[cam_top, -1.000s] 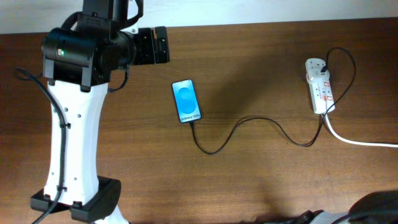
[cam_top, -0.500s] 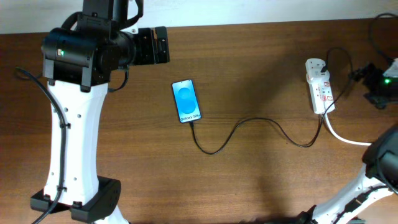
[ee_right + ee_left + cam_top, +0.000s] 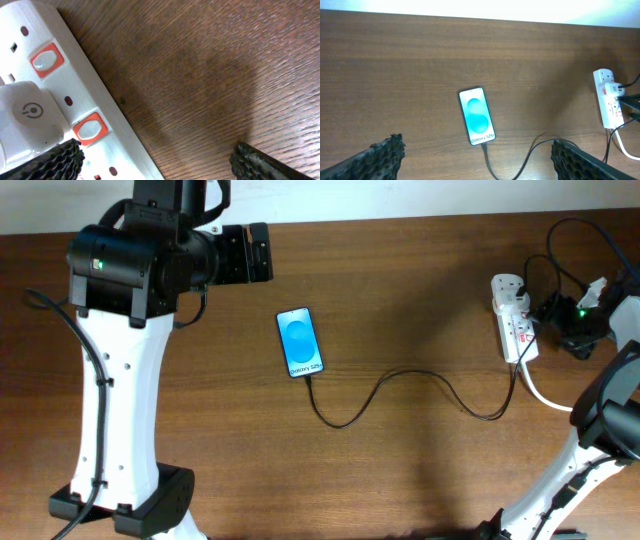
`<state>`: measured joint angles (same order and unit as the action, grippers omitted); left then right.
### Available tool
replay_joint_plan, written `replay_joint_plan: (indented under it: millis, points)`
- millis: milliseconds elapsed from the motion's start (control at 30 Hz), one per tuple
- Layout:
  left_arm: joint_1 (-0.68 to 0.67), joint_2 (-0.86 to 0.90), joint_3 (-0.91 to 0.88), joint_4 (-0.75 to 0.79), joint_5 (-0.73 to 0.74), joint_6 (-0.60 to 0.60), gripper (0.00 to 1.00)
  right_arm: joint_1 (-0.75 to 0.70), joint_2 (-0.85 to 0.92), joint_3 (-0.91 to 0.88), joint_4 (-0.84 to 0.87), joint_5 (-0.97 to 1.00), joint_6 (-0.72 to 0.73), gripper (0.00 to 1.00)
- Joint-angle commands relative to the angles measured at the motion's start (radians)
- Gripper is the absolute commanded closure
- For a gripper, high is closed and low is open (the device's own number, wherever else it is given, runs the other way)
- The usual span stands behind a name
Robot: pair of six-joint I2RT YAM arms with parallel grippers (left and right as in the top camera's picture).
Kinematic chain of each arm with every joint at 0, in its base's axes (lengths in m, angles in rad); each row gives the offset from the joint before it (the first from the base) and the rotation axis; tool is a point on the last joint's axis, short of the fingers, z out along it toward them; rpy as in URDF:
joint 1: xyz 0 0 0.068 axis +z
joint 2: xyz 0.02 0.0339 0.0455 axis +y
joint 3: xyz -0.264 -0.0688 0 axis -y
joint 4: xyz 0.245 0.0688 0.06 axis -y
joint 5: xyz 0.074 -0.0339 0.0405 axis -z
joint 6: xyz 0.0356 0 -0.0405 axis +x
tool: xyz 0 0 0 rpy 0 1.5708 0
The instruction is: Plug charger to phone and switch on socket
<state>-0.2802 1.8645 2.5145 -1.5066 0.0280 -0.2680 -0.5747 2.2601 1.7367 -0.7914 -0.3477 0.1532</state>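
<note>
The phone (image 3: pixel 300 342) lies flat mid-table with its blue "Galaxy S25" screen up; it also shows in the left wrist view (image 3: pixel 477 116). The thin black charger cable (image 3: pixel 400 378) is plugged into the phone's lower end and snakes right to the white socket strip (image 3: pixel 512 320). My left gripper (image 3: pixel 475 162) is open and empty, high above the table to the phone's left. My right gripper (image 3: pixel 556 320) hovers at the strip's right side, open and empty (image 3: pixel 155 160). The right wrist view shows the strip (image 3: pixel 85 100) close up with red switches (image 3: pixel 90 128) and a white plug (image 3: pixel 30 117).
A thick white cord (image 3: pixel 580 408) runs from the strip toward the right edge. The left arm's white base (image 3: pixel 115 420) fills the left side. A pale wall edge (image 3: pixel 400 200) borders the far side of the brown wooden table (image 3: pixel 420 470).
My right arm has come in from the right edge and moved left to the socket strip. The left arm, phone and cable have not moved.
</note>
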Motion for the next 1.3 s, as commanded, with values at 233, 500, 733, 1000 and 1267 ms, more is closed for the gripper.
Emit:
replay_joint_plan:
  millis: [233, 500, 733, 1000, 1267]
  points:
    - [0.001, -0.012, 0.002, 0.002, -0.006, 0.016, 0.01, 0.049, 0.026, 0.001, 0.016, 0.125, -0.003, 0.02]
    - [0.001, -0.012, 0.002, 0.002, -0.006, 0.016, 0.01, 0.091, 0.026, 0.001, 0.032, 0.199, -0.003, 0.02]
    - [0.001, -0.012, 0.002, 0.001, -0.006, 0.016, 0.01, 0.077, 0.026, 0.018, 0.021, 0.194, 0.036, 0.02]
    - [0.001, -0.012, 0.002, 0.001, -0.006, 0.016, 0.01, -0.092, 0.024, 0.386, -0.253, 0.063, 0.072, 0.02]
    - [0.001, -0.012, 0.002, 0.002, -0.006, 0.016, 0.01, -0.111, 0.018, 1.083, -0.774, -0.058, -0.005, 0.02]
